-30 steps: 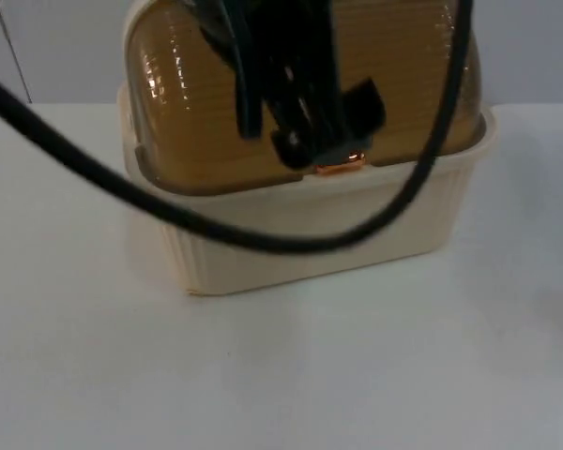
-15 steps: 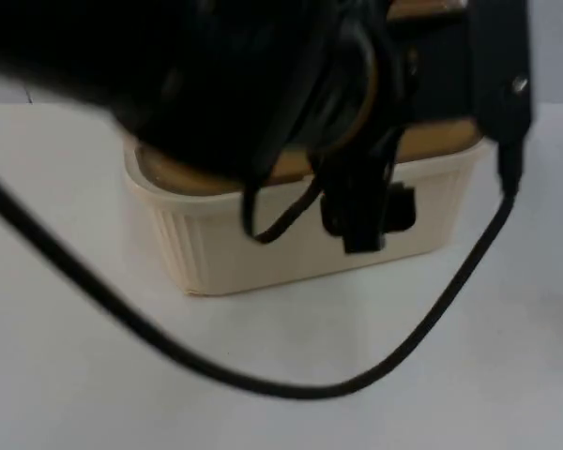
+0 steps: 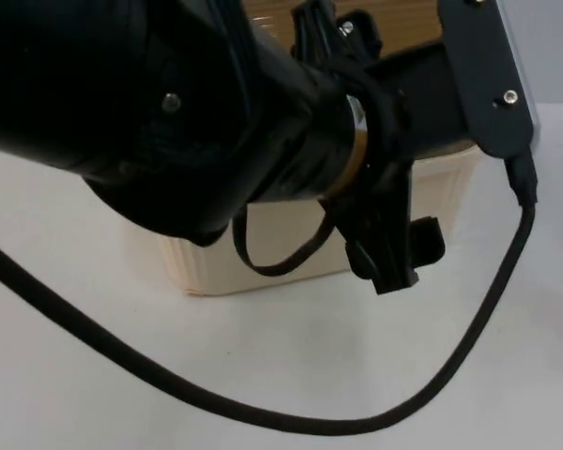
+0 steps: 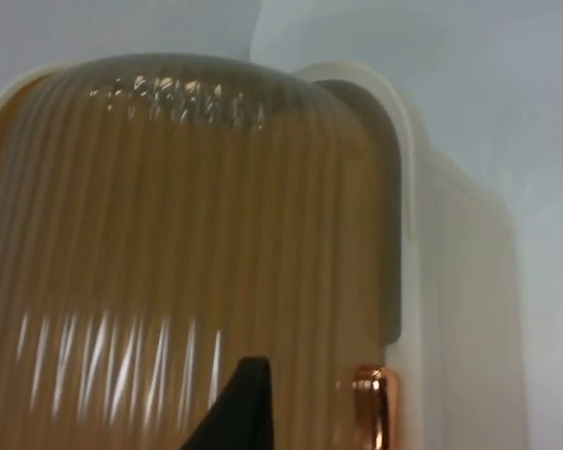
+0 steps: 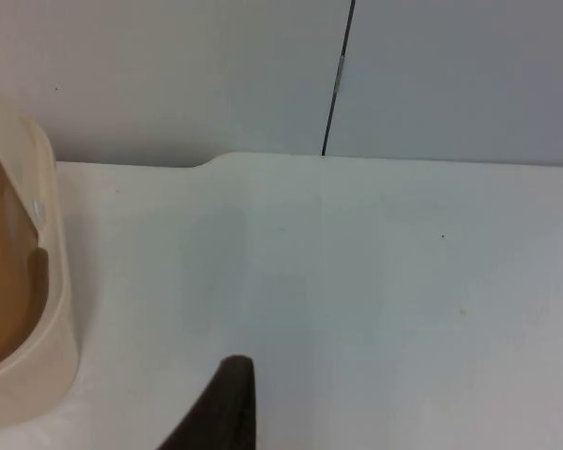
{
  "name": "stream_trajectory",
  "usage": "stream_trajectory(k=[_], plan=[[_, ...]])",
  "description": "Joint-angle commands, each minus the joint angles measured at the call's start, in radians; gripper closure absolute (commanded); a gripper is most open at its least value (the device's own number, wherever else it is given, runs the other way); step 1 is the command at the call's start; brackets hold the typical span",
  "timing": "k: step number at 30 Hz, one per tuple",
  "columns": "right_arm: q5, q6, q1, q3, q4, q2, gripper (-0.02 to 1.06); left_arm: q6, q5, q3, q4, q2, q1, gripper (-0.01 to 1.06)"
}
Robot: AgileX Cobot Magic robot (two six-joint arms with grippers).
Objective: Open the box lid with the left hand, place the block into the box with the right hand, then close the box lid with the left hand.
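From my seat the box (image 3: 263,253) looks like cream plastic, its walls finely ribbed and only faintly shiny. Its lid (image 4: 169,262) is translucent amber plastic, ribbed and glossy, throwing bright streaks of glare. The lid's handle (image 4: 371,408) has a polished copper-coloured, metallic shine. The table (image 5: 357,262) reads as smooth matt white, and the wall (image 5: 169,75) behind it as flat matt grey.

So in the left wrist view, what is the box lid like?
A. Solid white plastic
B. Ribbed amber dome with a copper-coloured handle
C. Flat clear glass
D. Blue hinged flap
B: the left wrist view shows the lid as a translucent amber dome with lengthwise ribs, a shiny copper-coloured handle at its edge, sitting in the cream box.
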Motion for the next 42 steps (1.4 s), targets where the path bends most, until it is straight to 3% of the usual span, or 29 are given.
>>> stream_trajectory(k=[1,6,9,10,13,15,22,27,30,34,42], plan=[[-0.015,-0.008,-0.005,-0.004,-0.004,-0.003,0.00,0.007,0.023,-0.003,0.005,0.003,-0.006,0.06],[-0.015,-0.005,-0.005,-0.004,-0.004,-0.003,0.00,0.075,0.051,-0.003,0.005,0.046,-0.002,0.16],[-0.015,-0.005,-0.005,-0.004,-0.004,-0.003,0.00,0.080,0.059,-0.003,0.005,0.080,0.000,0.47],[-0.015,-0.005,-0.005,-0.004,-0.004,-0.003,0.00,0.080,0.059,-0.003,0.005,0.080,0.000,0.47],[-0.015,-0.005,-0.005,-0.004,-0.004,-0.003,0.00,0.078,0.074,-0.003,0.005,0.083,0.006,0.84],[-0.015,-0.005,-0.005,-0.004,-0.004,-0.003,0.00,0.073,0.086,-0.003,0.005,0.083,0.018,1.02],[-0.015,-0.005,-0.005,-0.004,-0.004,-0.003,0.00,-0.027,0.084,-0.003,0.005,0.083,0.048,1.05],[-0.019,-0.005,-0.005,-0.004,-0.004,-0.003,0.00,-0.031,0.053,-0.003,0.005,0.083,0.077,1.05],[-0.019,-0.005,-0.005,-0.004,-0.004,-0.003,0.00,0.055,-0.011,-0.003,0.005,0.083,0.077,1.05],[-0.019,-0.005,-0.005,-0.004,-0.004,-0.003,0.00,0.080,-0.098,-0.003,0.005,0.087,0.077,1.05],[-0.019,-0.005,-0.005,-0.004,-0.004,-0.003,0.00,0.160,-0.055,-0.037,0.005,0.140,0.077,1.05]])
